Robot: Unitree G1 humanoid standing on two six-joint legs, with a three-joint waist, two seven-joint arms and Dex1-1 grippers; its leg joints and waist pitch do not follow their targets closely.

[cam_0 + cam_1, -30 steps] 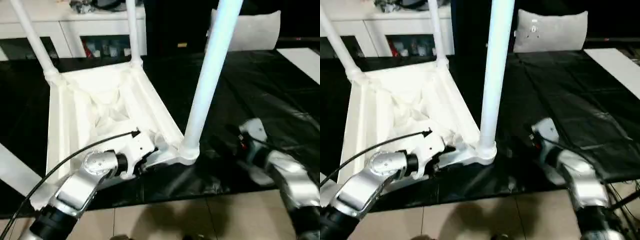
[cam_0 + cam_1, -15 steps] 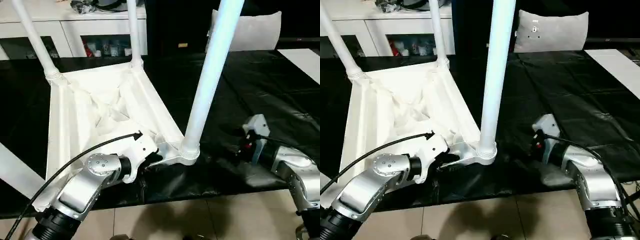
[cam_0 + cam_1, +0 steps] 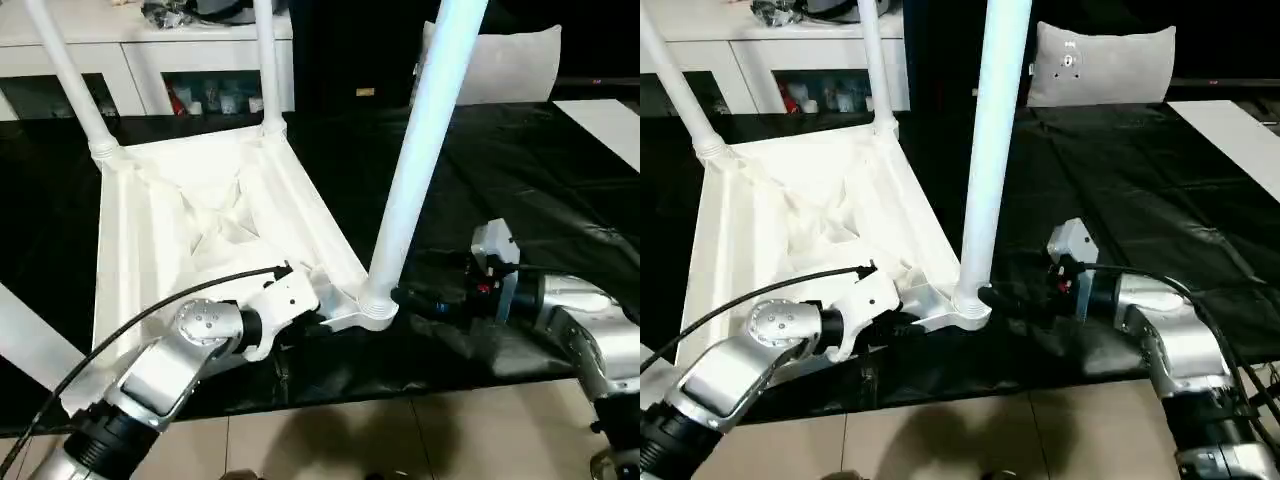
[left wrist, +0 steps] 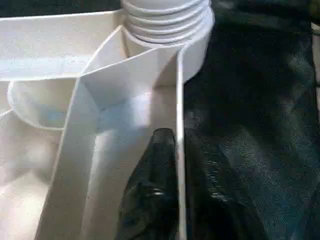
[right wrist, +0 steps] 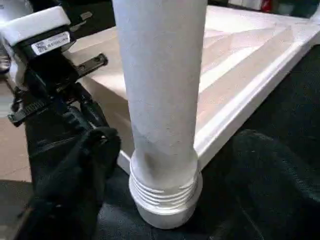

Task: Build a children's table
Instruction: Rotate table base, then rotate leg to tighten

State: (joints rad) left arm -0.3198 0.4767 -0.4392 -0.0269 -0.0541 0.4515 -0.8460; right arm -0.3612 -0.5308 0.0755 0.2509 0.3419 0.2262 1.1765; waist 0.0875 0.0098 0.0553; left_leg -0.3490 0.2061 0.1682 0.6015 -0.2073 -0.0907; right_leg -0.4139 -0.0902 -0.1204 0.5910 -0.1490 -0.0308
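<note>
Your children's table point(image 3: 200, 215) lies upside down on the black sheet point(image 3: 560, 170), ribbed underside up, with legs rising from its sockets. The leg point(image 3: 420, 150) that matters stands in the corner socket nearest you, its long axis running up toward 12 o'clock with a slight lean to 1 o'clock.

Your left gripper point(image 4: 170, 165) has its fingers point(image 4: 155, 170) clamped together on the thin rim wall of the tabletop, just beside that socket at about 9 o'clock from it, so the top is pinned.

Your right gripper point(image 5: 165, 165) comes in level from 3 o'clock. Its fingers point(image 5: 85, 165) stand wide apart, one on each side of the leg's base just above the threaded collar point(image 5: 165, 192); I cannot tell whether either touches it.

So the leg sits between the right fingers, crosswise to them, and the right arm is the one placed to take it. Judged from this, closing there would grip the leg low for turning or seating.
</note>
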